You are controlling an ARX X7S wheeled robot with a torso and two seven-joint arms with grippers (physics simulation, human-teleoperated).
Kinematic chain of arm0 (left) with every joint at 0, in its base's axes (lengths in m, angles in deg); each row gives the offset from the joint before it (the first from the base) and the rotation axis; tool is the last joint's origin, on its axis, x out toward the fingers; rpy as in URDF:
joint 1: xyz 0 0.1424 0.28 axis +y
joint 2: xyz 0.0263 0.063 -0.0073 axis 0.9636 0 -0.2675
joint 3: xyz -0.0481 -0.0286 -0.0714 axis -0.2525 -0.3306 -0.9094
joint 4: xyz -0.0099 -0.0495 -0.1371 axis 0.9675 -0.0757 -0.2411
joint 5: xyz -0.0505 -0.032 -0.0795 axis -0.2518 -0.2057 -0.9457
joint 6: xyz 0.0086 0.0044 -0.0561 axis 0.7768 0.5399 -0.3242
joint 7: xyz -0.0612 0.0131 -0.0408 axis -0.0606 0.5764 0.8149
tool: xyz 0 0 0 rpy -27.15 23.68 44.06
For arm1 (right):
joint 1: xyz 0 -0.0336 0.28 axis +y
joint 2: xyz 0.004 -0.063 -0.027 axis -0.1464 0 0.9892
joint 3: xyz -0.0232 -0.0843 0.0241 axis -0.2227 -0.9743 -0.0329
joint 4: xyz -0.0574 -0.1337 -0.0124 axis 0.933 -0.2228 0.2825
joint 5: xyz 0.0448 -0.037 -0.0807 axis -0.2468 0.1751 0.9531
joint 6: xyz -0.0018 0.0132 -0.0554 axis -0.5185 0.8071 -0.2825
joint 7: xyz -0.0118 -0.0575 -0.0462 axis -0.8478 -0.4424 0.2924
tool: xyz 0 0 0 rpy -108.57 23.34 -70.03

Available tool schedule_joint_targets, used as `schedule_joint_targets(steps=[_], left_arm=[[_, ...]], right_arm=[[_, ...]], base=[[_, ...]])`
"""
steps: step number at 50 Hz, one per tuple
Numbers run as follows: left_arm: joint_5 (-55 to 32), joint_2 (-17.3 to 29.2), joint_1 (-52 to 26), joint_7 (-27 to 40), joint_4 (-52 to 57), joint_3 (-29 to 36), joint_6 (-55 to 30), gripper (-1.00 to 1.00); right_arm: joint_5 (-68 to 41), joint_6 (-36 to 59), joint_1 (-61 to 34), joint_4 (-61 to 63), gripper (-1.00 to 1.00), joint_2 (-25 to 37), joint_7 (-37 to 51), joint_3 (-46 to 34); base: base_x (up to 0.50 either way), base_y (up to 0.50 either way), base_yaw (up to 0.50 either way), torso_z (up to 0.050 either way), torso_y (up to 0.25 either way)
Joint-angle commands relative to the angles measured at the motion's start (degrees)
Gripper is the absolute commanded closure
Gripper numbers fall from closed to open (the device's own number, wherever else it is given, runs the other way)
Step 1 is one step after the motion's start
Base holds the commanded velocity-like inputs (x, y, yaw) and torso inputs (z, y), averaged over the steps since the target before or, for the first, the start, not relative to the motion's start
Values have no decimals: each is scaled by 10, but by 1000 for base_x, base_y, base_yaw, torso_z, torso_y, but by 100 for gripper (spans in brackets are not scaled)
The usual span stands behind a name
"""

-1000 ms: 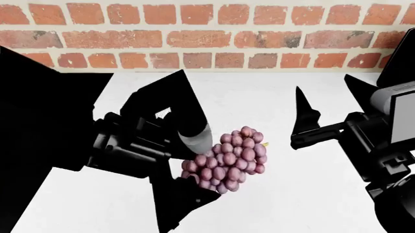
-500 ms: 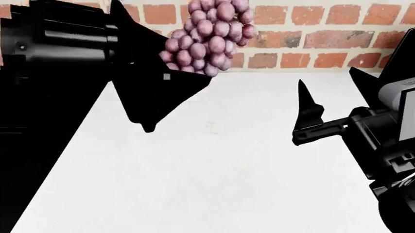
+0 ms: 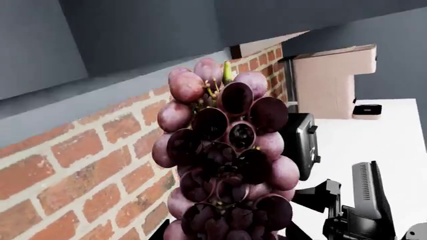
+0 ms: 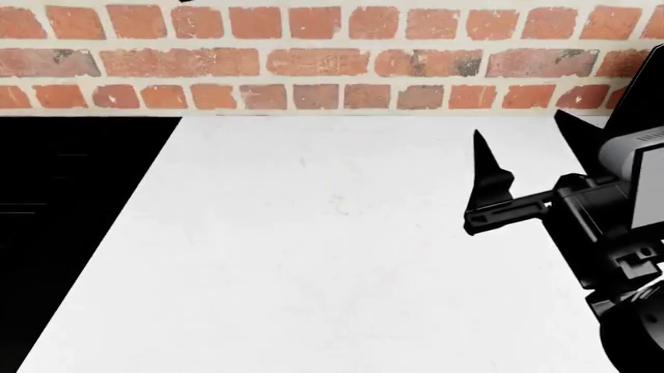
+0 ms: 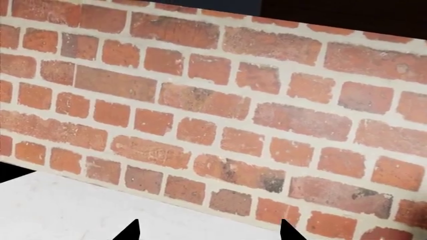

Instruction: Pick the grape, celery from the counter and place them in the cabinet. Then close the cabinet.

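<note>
1. No cabinet interior shows in any view, so I cannot tell what is in it; flat grey panels (image 3: 133, 35) hang above the brick wall (image 3: 87, 170) in my left wrist view.
2. The grape (image 3: 227, 160) fills my left wrist view, stem end up, raised beside the brick wall, well above the white surface (image 3: 373, 140). My left fingers are hidden behind the bunch, so I cannot tell their state for sure; the bunch sits right in front of the camera.
3. My right fingers (image 4: 534, 167) stand wide apart, tips toward the wall, holding nothing, above the right part of the surface (image 4: 311, 256). In the right wrist view only the two dark tips (image 5: 130, 231) show, mostly against the white surface.
4. Past the grape stand a dark toaster (image 3: 303, 142), a tan box-like unit (image 3: 333, 82) and a small black thing (image 3: 367, 110) on the surface; I cannot tell what the last is.
5. A black stovetop (image 4: 73, 233) borders the surface on the left.
6. The celery is not visible. My left arm is outside the head view.
</note>
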Motion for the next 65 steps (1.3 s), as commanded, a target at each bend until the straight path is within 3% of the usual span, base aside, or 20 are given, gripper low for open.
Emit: schedule_joint_targets(steps=[1, 17, 24, 30, 35, 44, 47, 51, 65], left_arm=[[8, -15, -37, -7, -43, -24, 2, 100], [103, -109, -101, -27, -199, -5, -24, 100], [191, -163, -108, -50, -268, -69, -68, 100], [335, -226, -109, -80, -323, -178, -131, 100], [519, -287, -109, -158, -371, -283, -175, 100], [1000, -416, -109, -391, -481, -490, -175, 100], [1122, -446, -109, -438, -503, -553, -166, 100], [1188, -462, -109, -453, -523, -578, -166, 100], [1254, -467, -109, -462, -565, -564, -188, 100]], right_arm=[[3, 0, -6, -4, -100, -3, 0, -8], [13, -14, 7, -8, -100, -5, -5, -10], [13, -12, 3, -8, -100, -7, -3, -15], [13, -12, 0, -9, -100, -6, -3, -17], [18, -17, 3, -12, -100, -7, -7, -20], [24, -27, 15, -15, -100, -7, -11, -19], [21, -25, 14, -13, -100, -6, -8, -18], [22, -30, 20, -14, -100, -5, -9, -16], [26, -37, 28, -16, -100, -4, -11, -14]], base=[[0, 0, 0, 0, 0], [0, 0, 0, 0, 1], [0, 0, 0, 1, 0], [0, 0, 0, 0, 2], [0, 0, 0, 0, 0], [0, 0, 0, 0, 0], [0, 0, 0, 0, 3], [0, 0, 0, 0, 0], [0, 0, 0, 0, 0]])
